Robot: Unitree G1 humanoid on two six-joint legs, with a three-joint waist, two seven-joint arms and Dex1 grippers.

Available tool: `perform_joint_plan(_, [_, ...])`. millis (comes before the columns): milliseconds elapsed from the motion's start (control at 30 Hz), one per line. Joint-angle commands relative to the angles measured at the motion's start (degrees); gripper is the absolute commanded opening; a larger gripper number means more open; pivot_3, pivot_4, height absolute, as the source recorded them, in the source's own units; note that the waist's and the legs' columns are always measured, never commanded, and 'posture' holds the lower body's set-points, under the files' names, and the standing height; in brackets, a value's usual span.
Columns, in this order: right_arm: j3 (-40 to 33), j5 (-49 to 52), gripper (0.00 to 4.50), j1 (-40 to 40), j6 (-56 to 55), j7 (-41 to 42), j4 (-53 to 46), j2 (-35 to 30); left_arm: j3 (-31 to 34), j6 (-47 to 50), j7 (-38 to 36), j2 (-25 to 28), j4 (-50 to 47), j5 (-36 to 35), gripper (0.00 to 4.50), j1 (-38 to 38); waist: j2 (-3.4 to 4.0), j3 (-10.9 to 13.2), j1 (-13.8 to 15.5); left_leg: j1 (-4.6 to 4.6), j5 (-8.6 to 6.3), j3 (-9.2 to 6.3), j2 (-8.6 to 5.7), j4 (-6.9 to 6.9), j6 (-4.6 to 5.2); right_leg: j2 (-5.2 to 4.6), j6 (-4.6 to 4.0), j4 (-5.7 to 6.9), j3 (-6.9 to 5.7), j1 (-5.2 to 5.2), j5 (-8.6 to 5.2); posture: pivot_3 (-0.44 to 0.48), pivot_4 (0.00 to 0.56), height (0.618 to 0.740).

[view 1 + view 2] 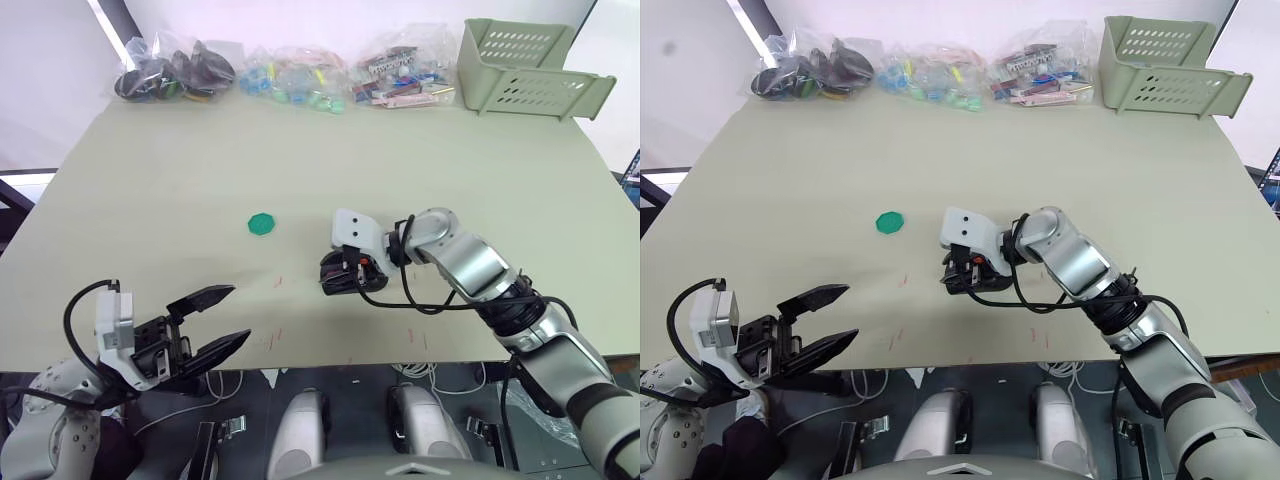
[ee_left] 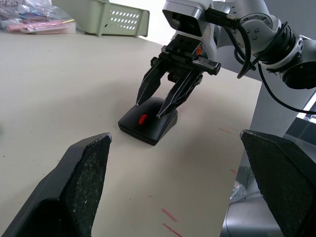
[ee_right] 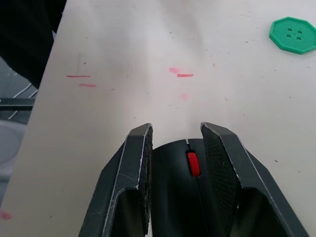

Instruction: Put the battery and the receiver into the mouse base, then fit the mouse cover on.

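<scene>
Pale table [image 1: 150, 190]; right gripper [image 2: 165, 101] straddles unlabelled mouse base [image 2: 148, 120].

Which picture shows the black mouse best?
The left wrist view: the mouse sits whole on the table under the right gripper. The right wrist view shows its top between the fingers; in the eye views the gripper mostly hides it.

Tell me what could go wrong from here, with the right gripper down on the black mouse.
1. The right gripper presses its black fingers onto the smooth black mouse with the red scroll wheel; on that curved shell they may slip off or push it along the beige table.
2. The left gripper, open near the table's front edge, does not brace the mouse, so nothing stops a slide.
</scene>
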Motion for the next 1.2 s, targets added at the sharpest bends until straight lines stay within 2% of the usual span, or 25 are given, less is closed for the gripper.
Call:
perform_joint_plan(33, [0.42,-1.12,1.64,-1.5,-1.14,-0.65,1.47,1.04,0.33,-0.62,-0.18,0.4,-0.84,-0.27,4.5,0.07,0.0,0.0,0.0,0.0,0.0,-0.01,0.0,0.0,0.0,0.0,0.0,0.0,0.0,0.0,0.0,0.0,0.15,0.74])
perform_joint_plan(233, [6.04,-6.29,1.64,0.45,-2.9,0.57,6.32,-2.07,0.27,-0.82,-0.27,0.15,-0.99,-0.09,4.5,0.36,-0.01,-0.05,0.06,0.02,0.0,0.0,0.0,0.0,0.0,0.0,-0.01,0.0,-0.01,0.0,0.0,0.0,0.15,0.74])
perform_joint_plan(400, [-5.34,1.95,1.64,3.87,-6.09,0.41,-0.14,-1.17,0.47,-1.01,-0.22,0.09,-1.0,-0.08,4.5,0.62,-0.11,-0.13,0.37,0.07,0.0,-0.03,-0.01,0.01,-0.01,-0.09,-0.07,-0.04,-0.04,0.14,-0.04,0.0,0.15,0.74])
perform_joint_plan(500, [-13.55,8.01,1.64,8.8,-8.7,-1.51,-4.28,0.06,0.27,-1.07,-0.17,-0.01,-0.92,-0.08,4.5,0.55,-0.11,-0.12,0.43,0.02,0.0,-0.05,-0.01,0.01,-0.01,-0.09,-0.04,-0.08,-0.07,0.14,-0.03,0.0,0.15,0.74])
perform_joint_plan(733, [-22.21,12.87,1.64,21.62,-13.51,-5.5,-9.36,-0.66,-0.1,-0.97,-0.75,0.49,0.38,0.03,4.5,-0.62,-0.1,-0.1,0.04,0.05,0.0,-0.04,0.01,-0.03,-0.01,0.02,0.01,-0.08,-0.07,0.12,0.0,0.0,0.15,0.74])
perform_joint_plan(900, [-26.29,17.74,1.64,28.03,-13.8,-10.66,-9.77,4.44,-0.73,-0.57,-1.68,1.38,1.74,0.25,4.5,-2.0,-0.12,-0.12,0.01,0.08,0.0,-0.08,0.05,-0.03,-0.01,0.12,0.01,-0.03,-0.07,0.12,-0.01,0.0,0.15,0.74])
perform_joint_plan(1033, [-25.2,15.87,1.64,31.68,-21.14,-10.31,-6.19,6.43,-1.12,-0.36,-2.03,2.0,2.49,0.25,4.5,-3.01,-0.11,-0.11,0.04,0.07,0.01,-0.02,0.05,-0.01,-0.01,0.1,0.01,-0.03,-0.01,0.11,-0.02,0.0,0.15,0.74])
perform_joint_plan(1200, [-23.02,11.76,1.64,32.32,-25.2,-13.73,1.4,8.48,-0.96,-0.29,-2.87,2.95,3.98,0.08,4.5,-3.79,-0.09,-0.09,0.0,0.08,0.01,0.0,0.05,-0.01,-0.01,0.1,-0.02,-0.02,0.02,0.11,-0.03,0.0,0.15,0.74])
